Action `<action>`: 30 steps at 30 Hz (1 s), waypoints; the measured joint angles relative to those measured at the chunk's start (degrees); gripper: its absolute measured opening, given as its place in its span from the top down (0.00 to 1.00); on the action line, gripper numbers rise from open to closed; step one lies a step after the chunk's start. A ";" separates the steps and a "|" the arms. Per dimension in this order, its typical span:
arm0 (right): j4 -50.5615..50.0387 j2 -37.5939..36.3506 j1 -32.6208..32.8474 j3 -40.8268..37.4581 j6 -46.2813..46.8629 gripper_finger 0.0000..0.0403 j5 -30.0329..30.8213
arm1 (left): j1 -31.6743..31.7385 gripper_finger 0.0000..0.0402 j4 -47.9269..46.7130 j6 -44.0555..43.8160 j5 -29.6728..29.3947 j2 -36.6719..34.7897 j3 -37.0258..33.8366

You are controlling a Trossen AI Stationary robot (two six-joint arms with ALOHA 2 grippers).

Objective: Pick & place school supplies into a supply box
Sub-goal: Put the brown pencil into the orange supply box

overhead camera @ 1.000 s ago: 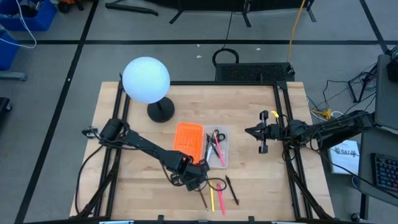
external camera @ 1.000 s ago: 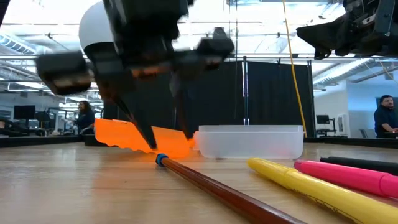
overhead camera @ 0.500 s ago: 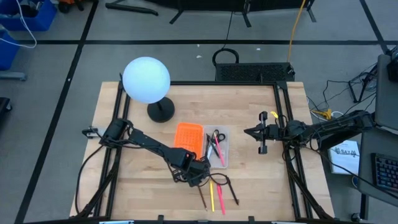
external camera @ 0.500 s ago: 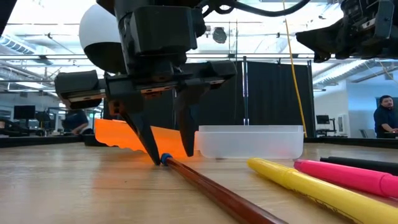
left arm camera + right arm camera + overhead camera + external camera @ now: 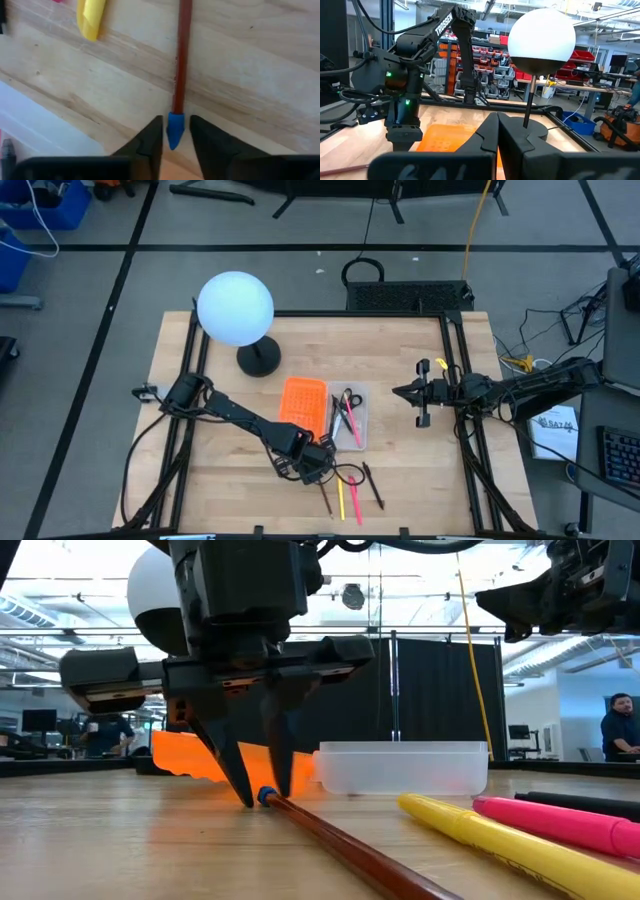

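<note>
The left gripper (image 5: 256,792) is narrowing its fingers around the brown pencil's blue cap (image 5: 175,131), not yet clamped. Pickup looks imminent. The right gripper (image 5: 401,392) is hovering shut.

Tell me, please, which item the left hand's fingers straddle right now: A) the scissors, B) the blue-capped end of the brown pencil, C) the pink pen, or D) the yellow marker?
B: the left hand has a finger on either side of the blue cap of the brown pencil, as the low view also shows, while the yellow marker lies apart on the table.
</note>
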 joint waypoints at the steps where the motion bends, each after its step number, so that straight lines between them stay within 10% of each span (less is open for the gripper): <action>1: 0.00 0.00 0.00 0.00 0.00 1.00 0.00 | 0.00 0.78 0.00 -0.04 0.19 0.00 -0.02; 6: 0.00 0.00 0.00 0.00 0.85 1.00 0.00 | -0.07 0.96 -0.11 0.06 0.41 0.00 -0.02; 23: -0.94 0.11 0.00 0.00 2.58 1.00 0.02 | -3.78 0.96 -5.33 5.63 -10.99 -7.64 0.24; 30: -0.87 0.11 -0.01 -0.02 2.62 1.00 0.02 | -3.90 0.97 -5.52 21.38 -18.32 -12.29 0.24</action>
